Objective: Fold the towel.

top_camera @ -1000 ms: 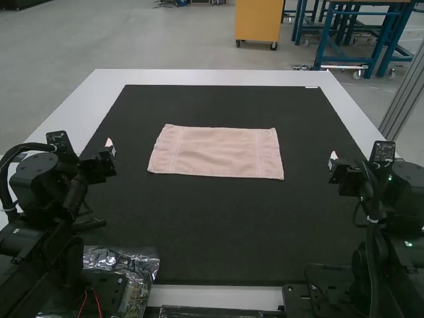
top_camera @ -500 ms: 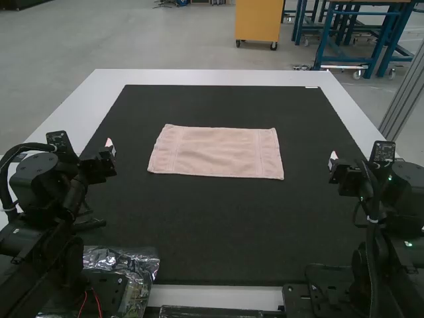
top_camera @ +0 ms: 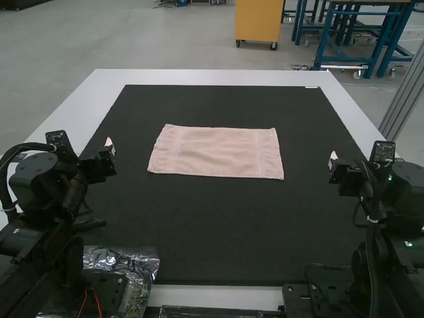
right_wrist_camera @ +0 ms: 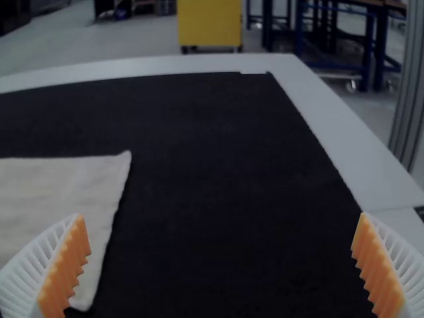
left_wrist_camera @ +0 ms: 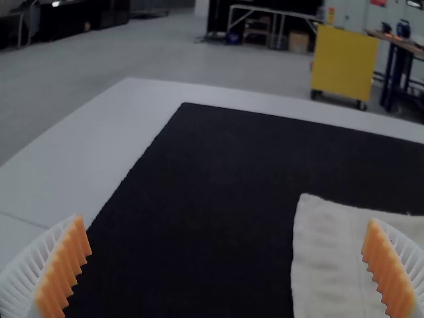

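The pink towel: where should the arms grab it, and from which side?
Probably by its two near corners: the left gripper at one, the right gripper at the other, each coming down from above and slightly outside. The towel lies spread flat on the dark mat, so a corner's thin edge looks easiest to pinch.

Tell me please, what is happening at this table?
The job is to fold the towel, but nothing is holding it now. It lies flat on the black mat. The left gripper and the right gripper are open and empty, one off each side of it.
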